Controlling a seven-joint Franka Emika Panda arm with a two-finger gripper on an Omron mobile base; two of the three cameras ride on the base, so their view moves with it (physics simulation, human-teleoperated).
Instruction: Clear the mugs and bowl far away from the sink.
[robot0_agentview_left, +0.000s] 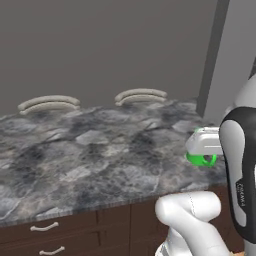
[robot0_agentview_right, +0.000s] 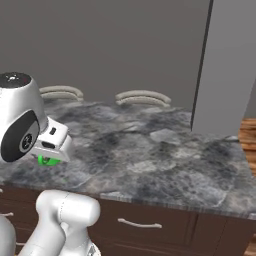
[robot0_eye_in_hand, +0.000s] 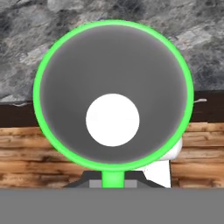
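Green mug in hand, being carried over the counter.

Gripper (robot0_agentview_left: 204, 151) is clenched on the green mug (robot0_eye_in_hand: 113, 96) at its rim/handle side; the mug hangs upright under the hand, near the counter (robot0_agentview_left: 85, 150) front edge, apparently just above the marble. Step in hand, I'd say: transport/placement of mug no. 1. Next move prob. needs lowering onto a bare patch, then letting go w/o tipping it.

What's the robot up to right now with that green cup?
Gripper shut on green mug. Mug carried at the marble counter front edge. Nothing in the way nearby.
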